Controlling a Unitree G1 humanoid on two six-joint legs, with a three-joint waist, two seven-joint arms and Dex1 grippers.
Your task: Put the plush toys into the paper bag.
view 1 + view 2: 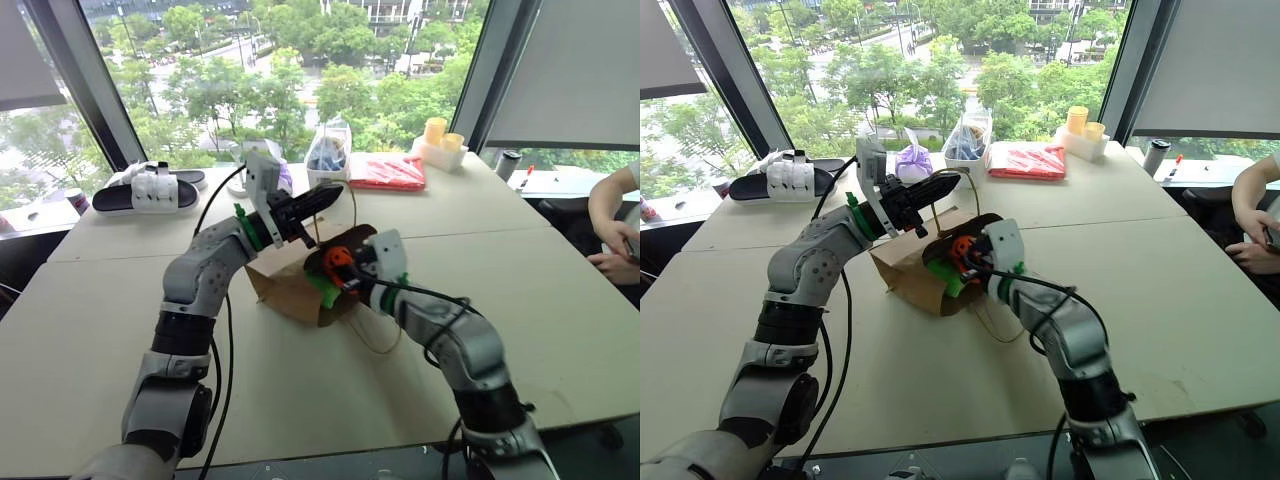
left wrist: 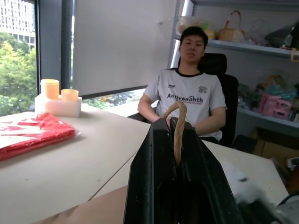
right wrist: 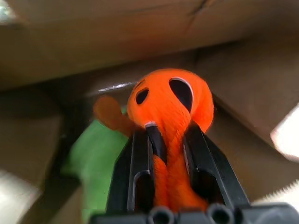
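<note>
Paper bag (image 1: 285, 285): brown kraft, lying tipped on its side, mouth open, one twisted loop handle (image 2: 178, 126) raised above it.
Orange plush (image 3: 170, 105): roundish, dark oval face marks, at the bag's mouth.
Green plush (image 3: 100, 161): bright, rounded, just beside and partly behind the orange one, inside the bag's mouth.
</note>
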